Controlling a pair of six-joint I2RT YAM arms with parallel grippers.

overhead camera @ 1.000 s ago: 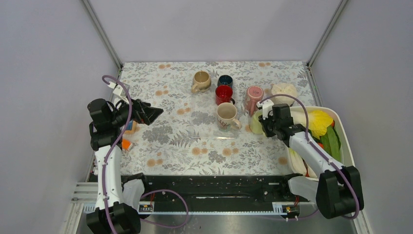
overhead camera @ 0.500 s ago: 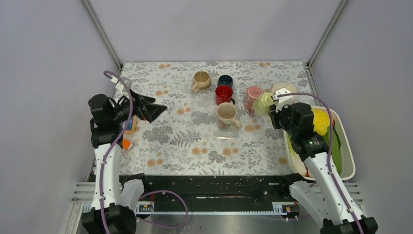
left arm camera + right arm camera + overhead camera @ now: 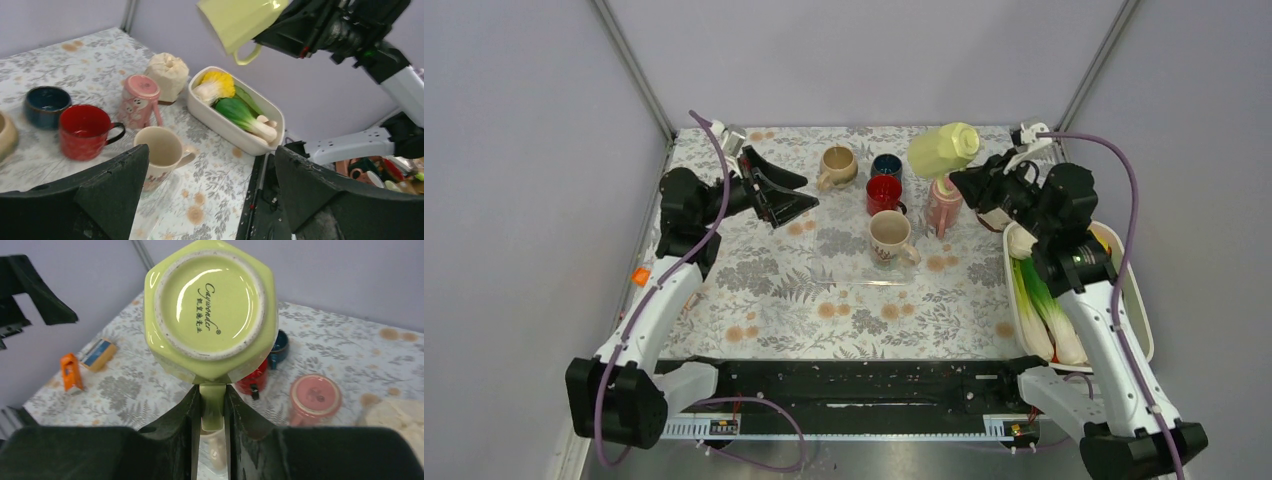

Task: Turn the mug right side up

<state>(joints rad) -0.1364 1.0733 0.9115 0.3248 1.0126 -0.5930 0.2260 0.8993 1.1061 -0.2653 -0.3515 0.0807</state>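
A yellow-green mug (image 3: 944, 150) hangs in the air above the back right of the table. It is tipped over with its base toward the right wrist camera (image 3: 210, 305). My right gripper (image 3: 966, 182) is shut on its handle (image 3: 212, 407), the fingers pinching either side. It also shows at the top of the left wrist view (image 3: 240, 20). A pink mug (image 3: 944, 202) stands upside down on the table just below; it shows in both wrist views (image 3: 316, 396) (image 3: 141, 99). My left gripper (image 3: 804, 192) is open and empty, raised over the back left of the table (image 3: 210, 190).
Upright beige (image 3: 837, 165), dark blue (image 3: 886, 164), red (image 3: 884, 192) and cream (image 3: 890, 235) mugs stand mid-table. A white tray (image 3: 1136, 300) of vegetables sits at the right edge. A small orange item (image 3: 639, 276) lies at the left edge.
My right gripper has lifted the yellow-green mug from beside the tray, up and toward the back. My left arm has swung up and to the right, jaws still open.
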